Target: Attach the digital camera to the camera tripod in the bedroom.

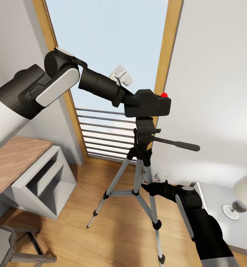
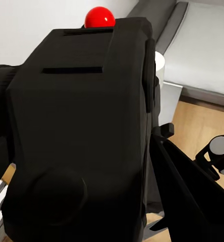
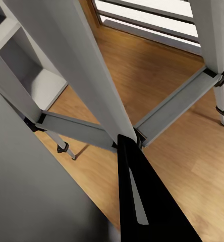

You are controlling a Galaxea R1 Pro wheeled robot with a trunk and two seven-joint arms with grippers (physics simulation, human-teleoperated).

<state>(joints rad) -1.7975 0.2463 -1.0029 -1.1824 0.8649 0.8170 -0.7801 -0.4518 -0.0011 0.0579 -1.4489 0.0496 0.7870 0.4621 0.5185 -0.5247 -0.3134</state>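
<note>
— Where's the digital camera [image 1: 150, 104]?
— Atop the camera tripod [image 1: 140, 174] head, held by the left pincer [image 1: 129, 99] at nine o'clock.
— The right pincer [image 1: 147, 186]?
— By a tripod leg; grip unclear.

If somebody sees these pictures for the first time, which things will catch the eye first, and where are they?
First is the digital camera, black with a red button, held by the left gripper directly over the black head of the camera tripod, in front of the tall wood-framed window. Next, the right gripper is low at the tripod's legs. A white lamp stands on a grey surface at the far right.
</note>
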